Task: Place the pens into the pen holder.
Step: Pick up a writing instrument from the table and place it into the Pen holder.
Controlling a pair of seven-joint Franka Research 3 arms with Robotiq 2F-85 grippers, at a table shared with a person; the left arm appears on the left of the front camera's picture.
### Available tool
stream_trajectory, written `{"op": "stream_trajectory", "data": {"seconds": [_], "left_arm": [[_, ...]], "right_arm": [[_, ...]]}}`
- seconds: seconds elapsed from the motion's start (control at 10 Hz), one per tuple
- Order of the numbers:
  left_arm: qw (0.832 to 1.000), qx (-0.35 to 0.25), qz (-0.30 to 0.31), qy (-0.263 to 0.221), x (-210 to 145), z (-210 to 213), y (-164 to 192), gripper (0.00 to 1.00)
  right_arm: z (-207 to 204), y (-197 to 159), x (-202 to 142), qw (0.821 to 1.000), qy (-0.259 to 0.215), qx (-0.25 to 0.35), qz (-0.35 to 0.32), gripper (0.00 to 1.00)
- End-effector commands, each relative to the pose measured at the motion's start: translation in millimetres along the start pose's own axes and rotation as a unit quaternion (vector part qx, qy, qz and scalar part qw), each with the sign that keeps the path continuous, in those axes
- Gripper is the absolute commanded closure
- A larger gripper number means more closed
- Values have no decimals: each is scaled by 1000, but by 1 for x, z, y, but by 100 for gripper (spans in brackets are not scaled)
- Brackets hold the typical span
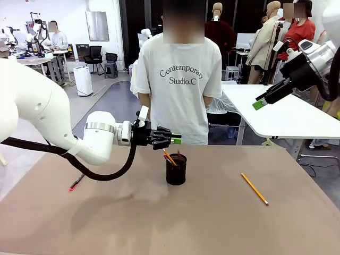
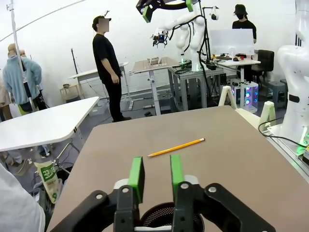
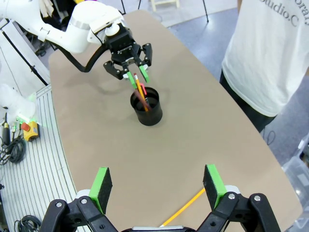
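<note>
The black mesh pen holder (image 1: 176, 171) stands mid-table, and its rim (image 2: 164, 212) shows just below my left fingers. A dark red-brown pen (image 1: 169, 156) leans out of it with an orange stick beside it (image 3: 139, 88). My left gripper (image 1: 175, 139) hovers just above the holder's left rim, slightly open (image 2: 156, 176), with nothing between the green pads. The yellow pencil (image 1: 254, 188) lies on the table to the right. The black pen with pink-red ends (image 1: 76, 182) lies far left. My right gripper (image 1: 260, 101) hangs high at the right, wide open (image 3: 159, 186) and empty.
A person in a white T-shirt (image 1: 180, 79) stands at the table's far edge behind the holder. My left arm's black cable (image 1: 106, 172) loops low over the table's left part. A white table (image 1: 287, 114) stands beyond at the right.
</note>
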State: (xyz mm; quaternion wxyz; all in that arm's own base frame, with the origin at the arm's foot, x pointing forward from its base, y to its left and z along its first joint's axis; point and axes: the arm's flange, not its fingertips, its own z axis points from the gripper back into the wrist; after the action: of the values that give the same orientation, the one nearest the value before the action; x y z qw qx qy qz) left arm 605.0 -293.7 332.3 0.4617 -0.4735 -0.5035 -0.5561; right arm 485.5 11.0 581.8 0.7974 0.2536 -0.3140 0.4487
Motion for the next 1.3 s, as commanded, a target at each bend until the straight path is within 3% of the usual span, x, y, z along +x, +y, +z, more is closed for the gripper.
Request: {"op": "stream_trajectory", "data": {"seconds": [0.0,0.1,0.2,1.2], "left_arm": [[1000,7,-7,-16,2,5,-3,23],[1000,9,-8,-17,3,6,-4,3],[1000,11,-9,-17,6,9,-5,0],[1000,10,-11,-8,19,10,2,0]], "right_arm": [[1,0,2,1000,-7,4,-1,0],[1,0,2,1000,-7,4,-1,0],[1,0,2,1000,-7,4,-1,0],[1,0,2,1000,-7,4,-1,0]]}}
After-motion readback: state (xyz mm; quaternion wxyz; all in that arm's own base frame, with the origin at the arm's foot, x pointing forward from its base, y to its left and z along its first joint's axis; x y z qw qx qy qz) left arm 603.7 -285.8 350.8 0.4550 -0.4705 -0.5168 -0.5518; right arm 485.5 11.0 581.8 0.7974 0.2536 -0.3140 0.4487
